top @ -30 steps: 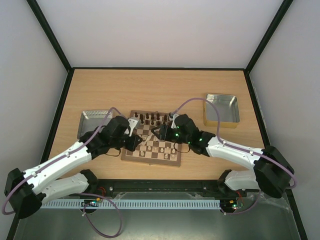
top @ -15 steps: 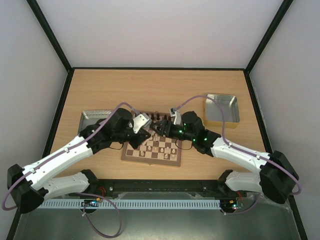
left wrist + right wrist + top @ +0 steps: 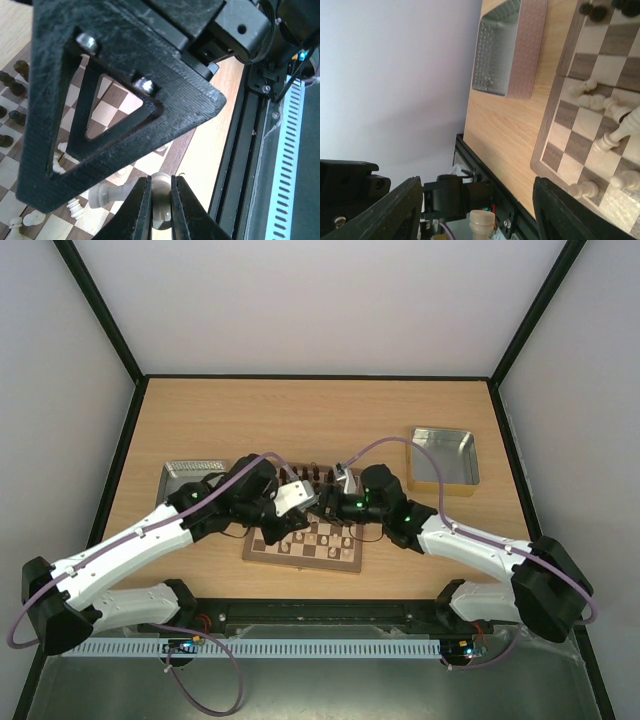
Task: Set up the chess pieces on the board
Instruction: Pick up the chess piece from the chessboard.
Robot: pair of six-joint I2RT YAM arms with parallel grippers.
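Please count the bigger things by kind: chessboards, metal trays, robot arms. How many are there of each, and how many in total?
Chessboard: 1
Metal trays: 2
Robot arms: 2
Total: 5
The chess pieces are not counted, because the arms hide many of them.

High rear overhead view; close, seemingly tilted wrist views; the board (image 3: 300, 558) common to all.

Top view: board (image 3: 300, 560) mid hid; cream piece (image 3: 161, 206) in left tool (image 3: 160, 186) cut off btm, prob. pawn.
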